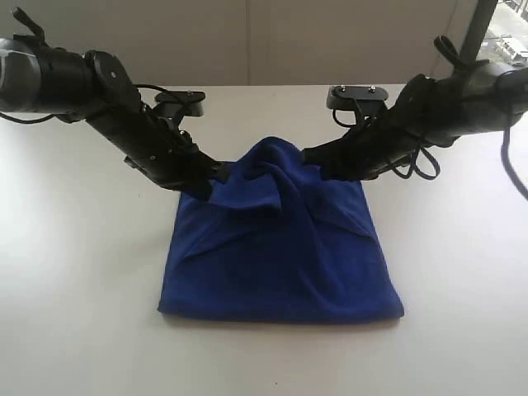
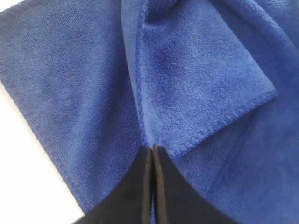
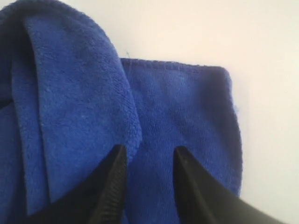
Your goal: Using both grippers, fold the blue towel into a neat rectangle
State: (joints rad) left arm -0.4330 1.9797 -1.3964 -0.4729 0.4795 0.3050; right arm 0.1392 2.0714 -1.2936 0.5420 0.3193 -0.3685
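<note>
The blue towel point(image 1: 280, 264) lies on the white desk point(image 1: 74, 330), folded over into a rough, nearly square shape. Its near edge is flat and fairly straight. Its far edge is pulled up into a rumpled hump with creases running down from it.

The left gripper point(image 1: 216, 175) reaches down to the towel's far left corner, just beside the hump. In the left wrist view its two black fingers point(image 2: 135, 196) are pressed tight together, and their tips meet the stitched hem of a turned-over flap. Some cloth is caught between them.

The right gripper point(image 1: 310, 157) comes in at the towel's far right side, against the other flank of the hump. Its fingers point(image 3: 112, 182) stand apart, with a flat layer of towel showing in the gap. One finger sits right against a thick rolled fold (the raised part of the hump), and the other is over the flat layer near the towel's hemmed corner. Bare desk shows beyond that corner.
</note>
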